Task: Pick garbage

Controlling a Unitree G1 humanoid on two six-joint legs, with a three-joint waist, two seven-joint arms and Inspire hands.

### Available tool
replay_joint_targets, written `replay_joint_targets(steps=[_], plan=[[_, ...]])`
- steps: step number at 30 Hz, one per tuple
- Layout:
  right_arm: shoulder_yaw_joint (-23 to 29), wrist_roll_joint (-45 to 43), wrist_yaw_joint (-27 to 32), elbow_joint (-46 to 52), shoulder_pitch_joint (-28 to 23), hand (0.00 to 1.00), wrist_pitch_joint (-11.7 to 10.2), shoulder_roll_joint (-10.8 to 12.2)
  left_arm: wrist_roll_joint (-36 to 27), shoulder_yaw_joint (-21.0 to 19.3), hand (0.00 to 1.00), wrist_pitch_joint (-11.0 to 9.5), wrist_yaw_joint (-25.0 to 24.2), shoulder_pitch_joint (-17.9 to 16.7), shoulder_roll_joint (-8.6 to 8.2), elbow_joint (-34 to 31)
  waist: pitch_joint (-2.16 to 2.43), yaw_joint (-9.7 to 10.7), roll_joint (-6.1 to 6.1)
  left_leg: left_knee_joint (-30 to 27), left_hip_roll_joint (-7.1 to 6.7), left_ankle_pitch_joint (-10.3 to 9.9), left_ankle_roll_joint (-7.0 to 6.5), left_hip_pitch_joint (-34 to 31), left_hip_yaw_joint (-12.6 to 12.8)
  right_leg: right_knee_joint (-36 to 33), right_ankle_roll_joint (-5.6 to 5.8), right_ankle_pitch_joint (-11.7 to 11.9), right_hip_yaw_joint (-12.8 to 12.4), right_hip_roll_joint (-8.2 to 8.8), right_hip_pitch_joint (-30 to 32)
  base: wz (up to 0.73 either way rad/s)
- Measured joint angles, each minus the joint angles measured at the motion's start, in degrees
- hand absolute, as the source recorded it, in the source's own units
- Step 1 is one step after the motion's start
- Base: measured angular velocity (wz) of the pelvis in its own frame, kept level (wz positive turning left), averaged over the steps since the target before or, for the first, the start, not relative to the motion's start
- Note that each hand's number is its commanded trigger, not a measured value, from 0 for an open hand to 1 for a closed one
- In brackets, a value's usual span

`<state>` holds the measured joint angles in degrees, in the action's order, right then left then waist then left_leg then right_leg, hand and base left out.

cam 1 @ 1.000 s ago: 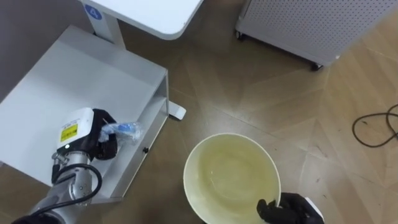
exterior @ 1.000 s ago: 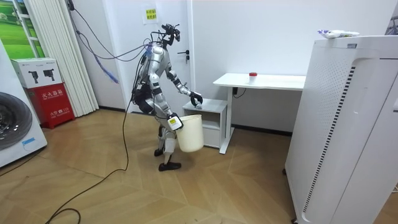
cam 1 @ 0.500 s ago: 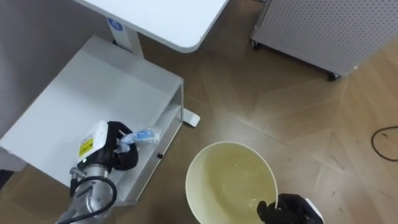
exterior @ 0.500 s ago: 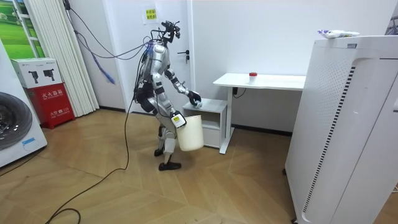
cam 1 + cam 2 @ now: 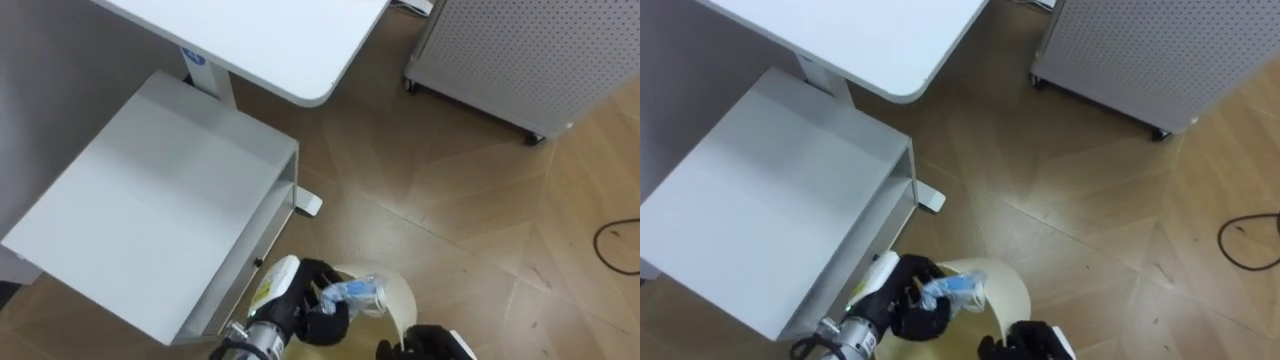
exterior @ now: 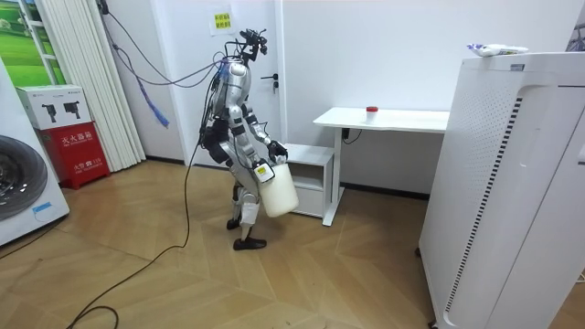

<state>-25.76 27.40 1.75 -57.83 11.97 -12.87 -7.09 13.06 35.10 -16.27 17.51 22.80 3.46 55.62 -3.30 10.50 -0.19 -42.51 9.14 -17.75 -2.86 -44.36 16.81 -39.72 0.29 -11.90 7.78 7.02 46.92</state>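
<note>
A crumpled clear plastic bottle (image 5: 352, 293) with a blue label is in my left hand (image 5: 308, 308), whose dark fingers are shut on it. Hand and bottle hang over the near rim of the cream waste bin (image 5: 398, 297), at the bottom of the eye views. My right hand (image 5: 424, 346) grips the bin's rim at the lower edge. In the right eye view the bottle (image 5: 949, 290) sits over the bin's opening (image 5: 1006, 291). The room view shows me standing beside the low cabinet with the bin (image 6: 277, 188) held at hip height.
A low white cabinet (image 5: 150, 200) stands on my left, under a white desk (image 5: 280, 40). A perforated white unit on castors (image 5: 520, 50) stands at the far right on the wood floor. The room view has a tall white appliance (image 6: 512, 183) and a washing machine (image 6: 23, 187).
My left hand has carried the bottle from the cabinet top to above the bin. The bin has been drawn closer to my body, and the head camera has shifted.
</note>
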Motion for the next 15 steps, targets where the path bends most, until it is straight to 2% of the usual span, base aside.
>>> replay_joint_targets(steps=[11,15], plan=[[-0.64,-0.96,0.13,0.02,-0.26,1.0,-0.26,-0.01,0.09,3.41,1.0,-0.12,-3.37,-1.39,-0.17,-0.01,0.07,0.12,-0.18,-0.34,0.18,0.05,-0.08,-0.04,0.14,-0.13,-0.3,0.3,0.13,-0.06,0.04,0.0],[-0.58,-0.96,0.04,0.01,-0.62,1.0,-0.25,0.03,1.34,3.28,1.0,-0.28,-4.02,-2.03,-0.14,-0.48,0.34,-0.02,-0.61,-0.11,-0.01,0.05,-0.08,-0.05,0.15,-0.03,-0.3,0.3,0.11,-0.08,0.1,0.0]])
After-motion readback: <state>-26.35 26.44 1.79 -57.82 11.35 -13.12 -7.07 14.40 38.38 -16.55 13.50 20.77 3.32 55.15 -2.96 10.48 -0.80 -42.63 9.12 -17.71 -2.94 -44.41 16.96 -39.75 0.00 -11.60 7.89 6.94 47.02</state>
